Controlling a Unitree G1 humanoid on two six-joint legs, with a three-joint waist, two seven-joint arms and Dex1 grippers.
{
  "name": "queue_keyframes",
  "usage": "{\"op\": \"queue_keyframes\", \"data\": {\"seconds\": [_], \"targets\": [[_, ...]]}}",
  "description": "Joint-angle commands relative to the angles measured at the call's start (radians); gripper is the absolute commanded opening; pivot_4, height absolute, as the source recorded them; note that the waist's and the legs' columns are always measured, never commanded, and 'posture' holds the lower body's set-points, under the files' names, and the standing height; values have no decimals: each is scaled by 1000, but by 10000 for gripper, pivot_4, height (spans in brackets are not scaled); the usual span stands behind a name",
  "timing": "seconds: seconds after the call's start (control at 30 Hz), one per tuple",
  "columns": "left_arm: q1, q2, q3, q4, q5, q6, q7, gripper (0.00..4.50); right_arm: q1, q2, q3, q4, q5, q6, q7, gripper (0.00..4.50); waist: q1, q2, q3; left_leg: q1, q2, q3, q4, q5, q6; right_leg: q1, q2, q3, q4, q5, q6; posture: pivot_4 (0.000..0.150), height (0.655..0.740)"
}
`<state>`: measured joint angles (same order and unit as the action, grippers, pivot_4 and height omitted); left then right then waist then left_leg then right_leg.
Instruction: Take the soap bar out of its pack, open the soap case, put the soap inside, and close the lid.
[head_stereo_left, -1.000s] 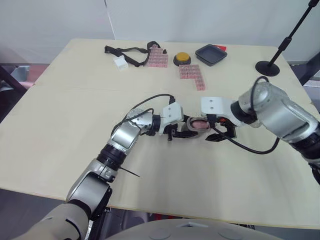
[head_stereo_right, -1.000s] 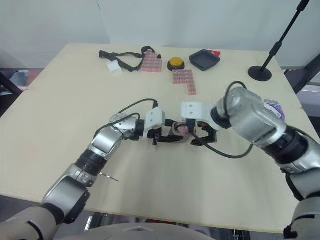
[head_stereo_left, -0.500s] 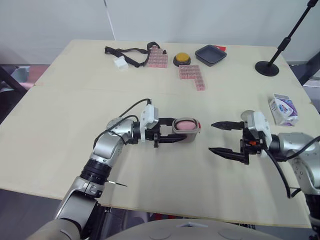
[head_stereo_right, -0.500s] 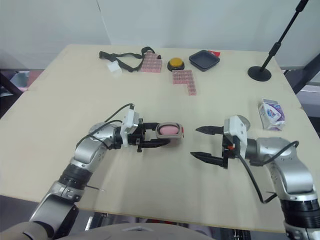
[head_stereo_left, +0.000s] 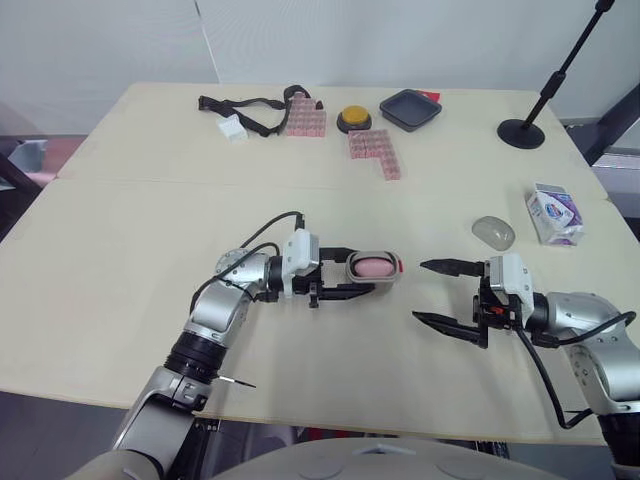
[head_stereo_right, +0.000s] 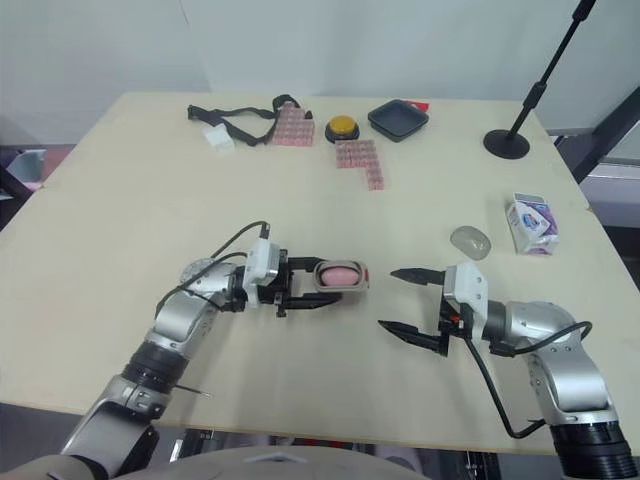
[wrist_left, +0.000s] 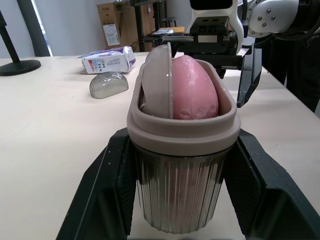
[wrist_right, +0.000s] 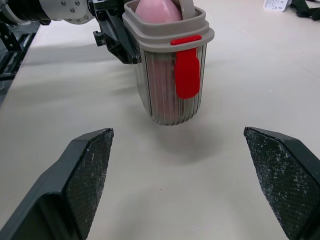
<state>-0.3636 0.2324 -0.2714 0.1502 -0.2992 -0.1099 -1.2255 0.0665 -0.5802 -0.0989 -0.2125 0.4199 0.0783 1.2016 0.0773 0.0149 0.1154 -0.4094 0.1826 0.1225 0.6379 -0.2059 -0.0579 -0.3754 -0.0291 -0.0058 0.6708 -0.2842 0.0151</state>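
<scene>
So the big pale table (head_stereo_left: 120, 220) took up most of the frame. A black mic stand (head_stereo_left: 527, 128) had its round base at the upper right, with the pole running off the top corner.

The left gripper (head_stereo_left: 355, 271) sat just left of centre with both fingers clamped on the sides of the soap case (wrist_right: 170, 95). The case was open-topped, a ribbed clear tub with a beige rim and a red tab (wrist_right: 187, 75) on the side facing the other arm. I couldn't tell if its base was actually touching the table.

The right gripper (head_stereo_right: 387, 298) was at lower right of centre. Its fingers were spread wide with nothing between them, pointing at the case but well apart from it.

Along the top edge, going left to right:
- a black strap (head_stereo_left: 245, 105)
- one sheet of pink blocks (head_stereo_left: 303, 113), with a second pink sheet (head_stereo_left: 372, 152) a bit lower
- a black tray (head_stereo_left: 410, 108)

The soap pack (head_stereo_left: 556, 213), a white and purple box, lay at the right edge. The clear domed lid (head_stereo_left: 493, 232) was just beside it on the left, flat on the table and off the case.

A yellow button (head_stereo_left: 352, 119) sat between the pink sheets and the tray.

The pink soap (wrist_left: 192, 92) was inside the case, poking up a little above the rim. A pale oval insert (wrist_left: 157, 80) stood on edge right against it.

The smallest thing was a little white block (head_stereo_left: 235, 127) by the strap at the upper left.
</scene>
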Motion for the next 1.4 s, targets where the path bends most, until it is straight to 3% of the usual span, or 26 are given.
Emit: {"op": "queue_keyframes", "data": {"seconds": [0.03,0.23,0.43,0.57,0.93,1.03,1.17,1.4], "targets": [[-8,1,3,-3,1,-38,2,20771,-4,1,-4,3,2,-53,-13,44787,0,0,0,0,0,0,0,0,0,0,0,0,0,0,0,1500,7400],[-9,4,-3,14,20,-51,5,20771,51,-5,-98,-45,18,-70,-130,44787,4,0,0,0,0,0,0,0,0,0,0,0,0,0,0,1500,7400],[-31,-5,-3,50,42,-69,32,20771,292,-8,-398,-38,59,-77,-242,44787,12,0,0,0,-2,-1,-1,-1,2,2,-2,-1,-4,0,0,1500,7400],[-38,-11,-2,49,43,-65,39,20771,370,62,-542,2,106,-60,-363,44787,1,0,0,2,-2,-1,-2,-1,2,4,-2,-2,-5,0,0,1500,7400],[-39,-20,-12,41,36,-52,34,20771,407,80,-572,84,117,-68,-379,44787,-12,4,-2,5,-2,-1,-5,-1,3,8,-3,-2,-7,0,0,1500,7400],[-40,-21,-13,42,37,-50,35,20771,383,26,-568,98,113,-26,-372,44787,-12,5,-2,5,-3,-1,-5,-1,3,8,-3,-2,-8,0,0,1500,7400],[-41,-22,-15,44,40,-49,36,20771,324,-148,-523,95,105,171,-361,44787,-14,6,-1,5,-3,-1,-5,-1,3,10,-3,-2,-8,0,0,1500,7400],[-42,-29,-20,41,44,-47,46,20771,70,-521,-349,132,110,600,-299,44787,-16,8,-2,16,-3,-3,-11,-1,3,23,-2,-4,-16,0,1,1500,7400]]}}
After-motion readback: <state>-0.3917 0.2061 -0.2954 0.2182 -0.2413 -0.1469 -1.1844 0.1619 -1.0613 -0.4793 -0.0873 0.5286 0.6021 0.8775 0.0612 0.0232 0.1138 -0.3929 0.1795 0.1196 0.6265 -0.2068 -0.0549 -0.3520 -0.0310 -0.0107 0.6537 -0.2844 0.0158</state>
